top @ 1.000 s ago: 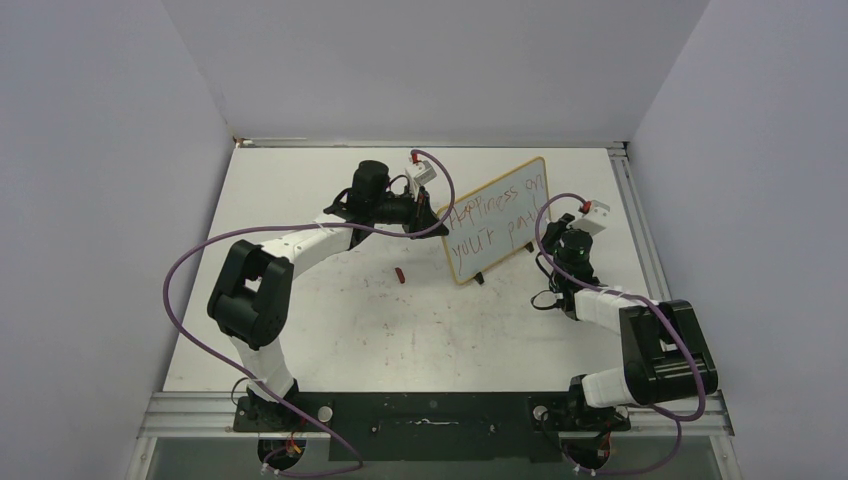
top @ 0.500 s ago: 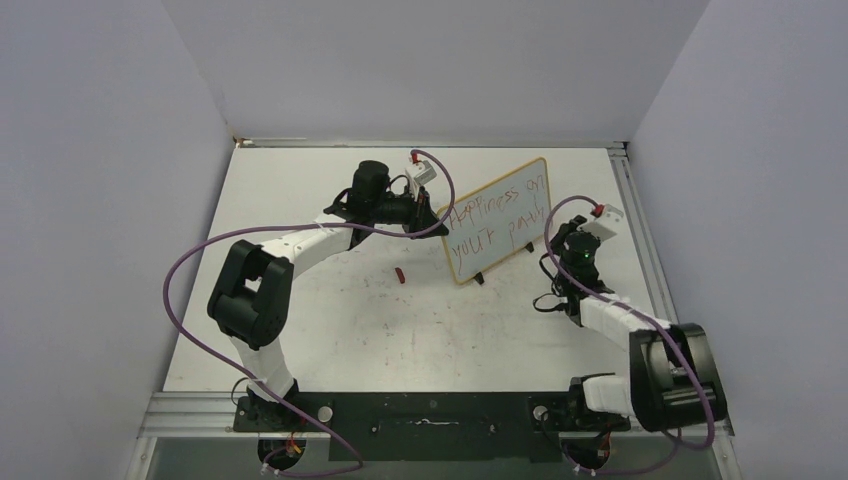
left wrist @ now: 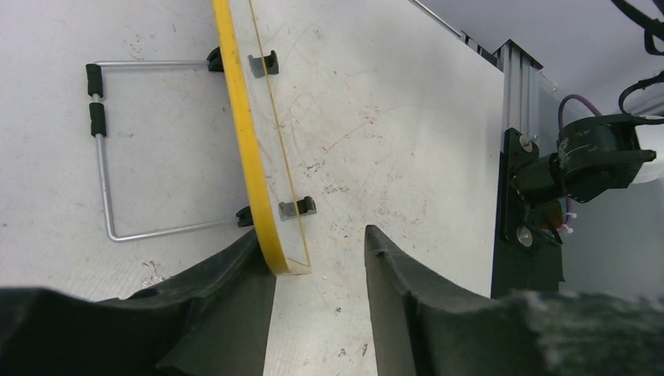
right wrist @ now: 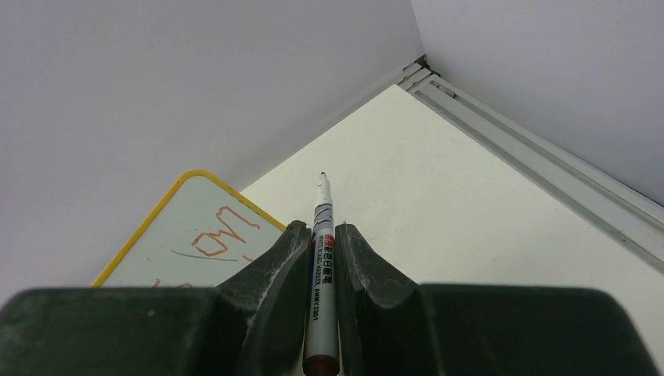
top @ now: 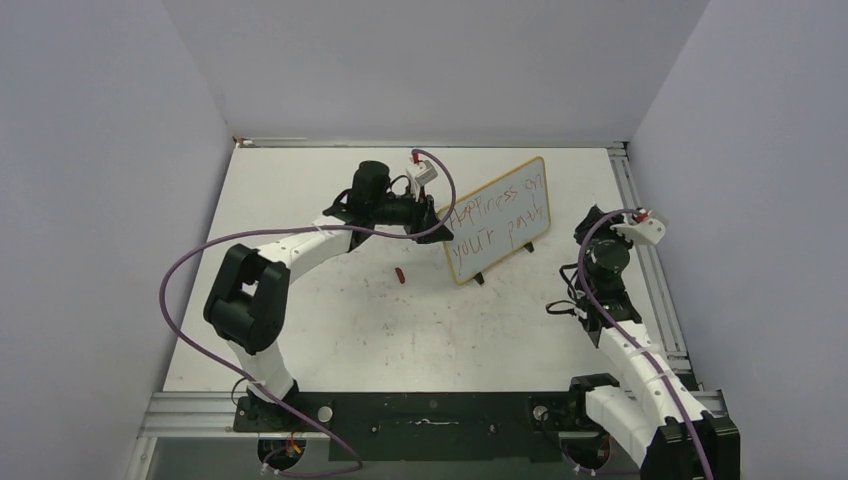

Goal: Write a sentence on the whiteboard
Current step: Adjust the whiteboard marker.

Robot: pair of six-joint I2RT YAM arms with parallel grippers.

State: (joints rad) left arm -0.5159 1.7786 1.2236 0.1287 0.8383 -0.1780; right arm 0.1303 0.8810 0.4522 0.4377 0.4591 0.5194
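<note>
The whiteboard stands tilted on the table at the back middle, with a yellowish wooden frame. The sentence runs over it in two red lines. My left gripper is at the board's left end. In the left wrist view it is open, with the board's corner between the jaws, against the left finger. My right gripper is off to the right of the board, apart from it. It is shut on a white marker, tip pointing away. The board's corner and red letters show left of it.
A small red cap lies on the table left of the board's foot. The board's wire stand lies behind it. An aluminium rail runs along the table's right edge, close to my right arm. Walls enclose three sides.
My right arm has drawn back from the board toward the right rail, with the marker still in it. The left arm and the board have not moved.
</note>
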